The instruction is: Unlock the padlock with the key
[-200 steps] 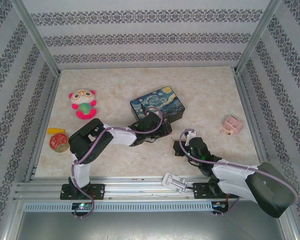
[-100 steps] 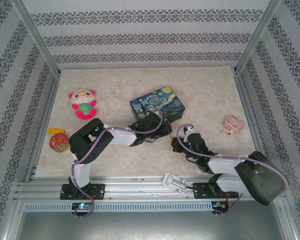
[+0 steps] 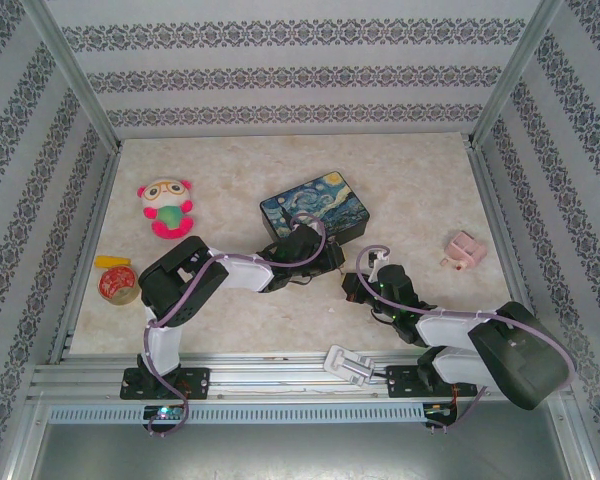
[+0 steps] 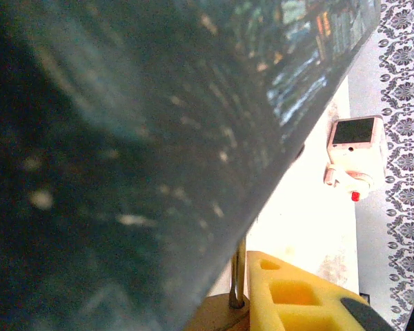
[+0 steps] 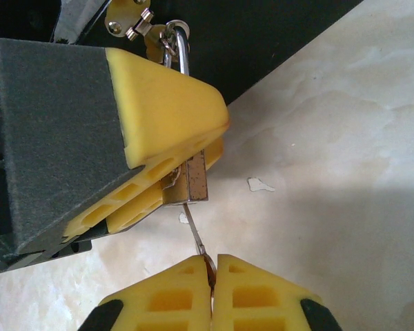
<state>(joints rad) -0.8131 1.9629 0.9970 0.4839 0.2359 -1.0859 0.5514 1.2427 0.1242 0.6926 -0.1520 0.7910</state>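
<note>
The small brass padlock (image 5: 194,181) hangs at the front of the Starry Night tin box (image 3: 315,207), its silvery shackle (image 5: 181,49) through the box's latch. My left gripper (image 3: 332,262) is shut on the padlock's body, which sits between its yellow fingers (image 5: 165,96). In the left wrist view the shackle (image 4: 238,269) rises from the brass body beside one finger (image 4: 297,296). My right gripper (image 5: 212,267) is shut on the key (image 5: 195,234). The thin blade of the key reaches up into the bottom of the padlock.
A plush toy (image 3: 165,205) and a tape roll (image 3: 118,285) lie at the left. A pink object (image 3: 464,250) sits at the right. A white part (image 3: 350,362) rests on the front rail. The tin box wall (image 4: 124,152) is close to the left wrist camera.
My right arm has shifted slightly left and forward, bringing its gripper with the key a little closer to the padlock. The left arm and the box have stayed put.
</note>
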